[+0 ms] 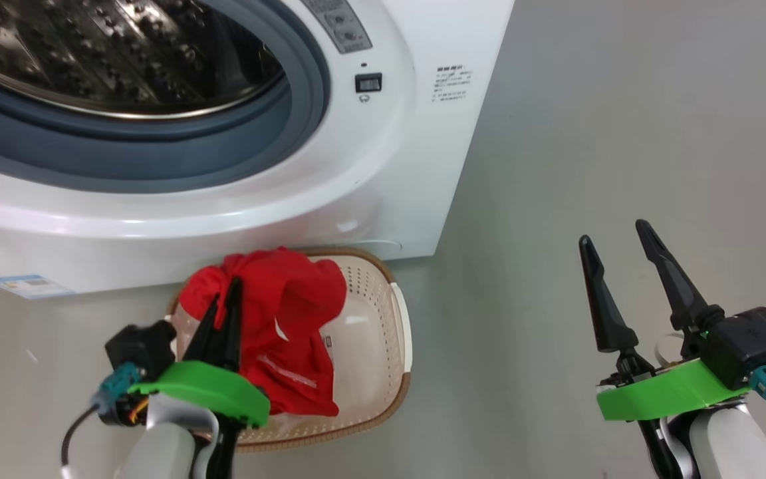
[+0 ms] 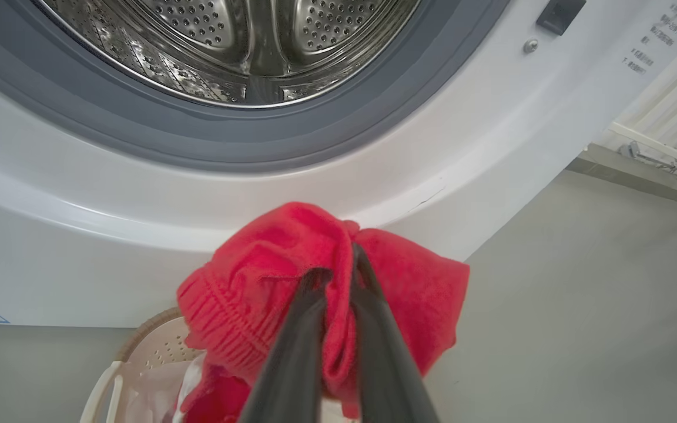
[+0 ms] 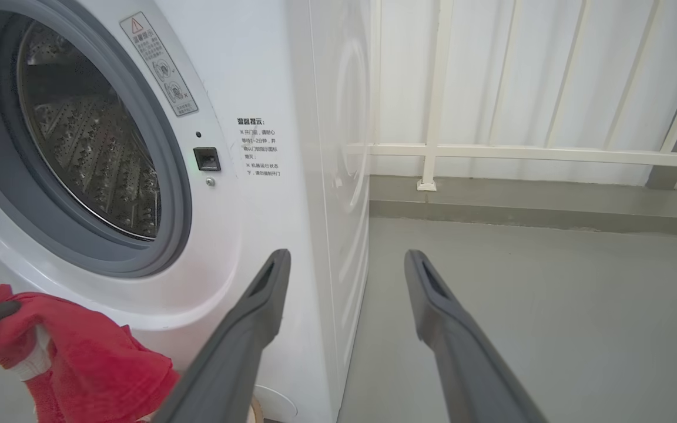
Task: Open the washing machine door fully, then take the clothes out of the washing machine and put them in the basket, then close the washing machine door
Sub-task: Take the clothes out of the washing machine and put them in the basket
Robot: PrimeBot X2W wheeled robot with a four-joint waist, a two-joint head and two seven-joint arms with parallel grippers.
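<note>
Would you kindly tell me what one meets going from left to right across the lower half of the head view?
Left tool, shut on the cloth → red clothes → basket → floor → right tool, open.

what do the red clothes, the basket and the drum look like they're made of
Clothes: soft knitted fabric, matte; ribbed cuff and fuzzy surface show.
Basket: probably plastic, smooth cream wall with punched holes, brown woven-look rim.
Washing machine drum: likely stainless steel, shiny, perforated.
</note>
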